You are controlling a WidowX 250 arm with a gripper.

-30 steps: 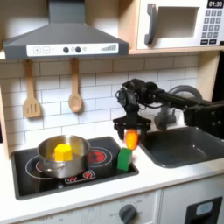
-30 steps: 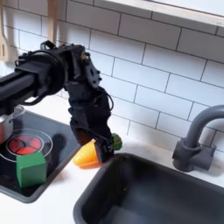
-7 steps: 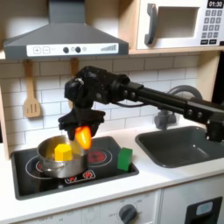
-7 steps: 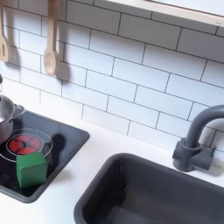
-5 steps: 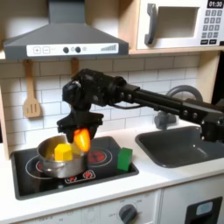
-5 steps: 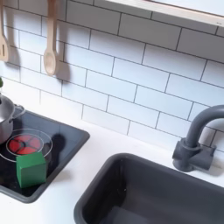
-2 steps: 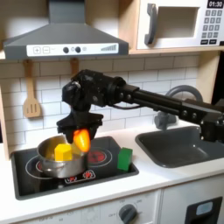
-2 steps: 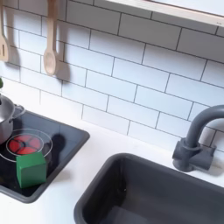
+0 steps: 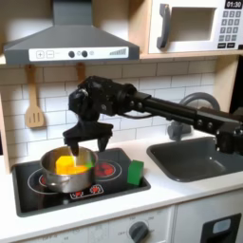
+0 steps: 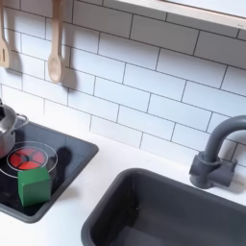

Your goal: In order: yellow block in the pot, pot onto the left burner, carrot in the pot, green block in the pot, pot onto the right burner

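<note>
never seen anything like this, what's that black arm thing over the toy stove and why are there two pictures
It is a robot arm with a claw at its tip, working in a toy kitchen. The two pictures show the same moment from two cameras. The first exterior view faces the whole kitchen from the front; the second exterior view looks closer in at the counter, between the cooktop and the sink.

On the black cooktop stands a steel pot on the left burner. In it lie a yellow block and an orange carrot. A green block stands beside the right burner.

The claw hangs open over the pot, holding nothing.
</note>
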